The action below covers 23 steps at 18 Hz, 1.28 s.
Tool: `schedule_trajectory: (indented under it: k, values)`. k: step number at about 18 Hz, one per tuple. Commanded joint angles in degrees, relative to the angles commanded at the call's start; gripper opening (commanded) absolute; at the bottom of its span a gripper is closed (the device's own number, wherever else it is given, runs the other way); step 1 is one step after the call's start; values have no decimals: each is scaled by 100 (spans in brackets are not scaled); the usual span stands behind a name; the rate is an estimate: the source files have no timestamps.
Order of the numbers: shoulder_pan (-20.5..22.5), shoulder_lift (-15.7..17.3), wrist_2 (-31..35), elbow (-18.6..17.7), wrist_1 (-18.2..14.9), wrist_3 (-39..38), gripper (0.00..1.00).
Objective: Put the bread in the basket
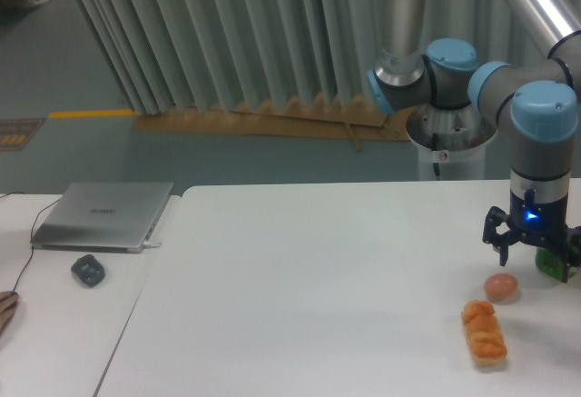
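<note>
The bread [483,332], a small orange-golden loaf with a lumpy top, lies on the white table [318,279] near the front right. A round pinkish-brown egg [501,286] lies just behind it. My gripper [536,263] hangs above the table to the right of and behind the egg, with its fingers spread apart and nothing clearly held. A small green thing [548,263] shows by its right finger; I cannot tell what it is. No basket is in view.
A closed grey laptop [104,215] and a dark mouse [88,270] lie on a second table at the left, with a cable beside them. A hand's edge [4,308] shows at the far left. A curtain hangs behind the tables.
</note>
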Motion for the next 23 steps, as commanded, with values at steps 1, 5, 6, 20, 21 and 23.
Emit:
schedule_trajectory:
  k: [1,5,6,20,21,23]
  values:
    - [-1,0,-8,-9,0,0,100]
    - [-1,9,19,-9,0,-9,100]
    - [-1,9,19,-9,0,-9,100]
    - [-10,44,273,-115,9,-18,100]
    - [-10,44,300,-115,9,-18,100]
    - [-45,44,300,-115,9,-18,100]
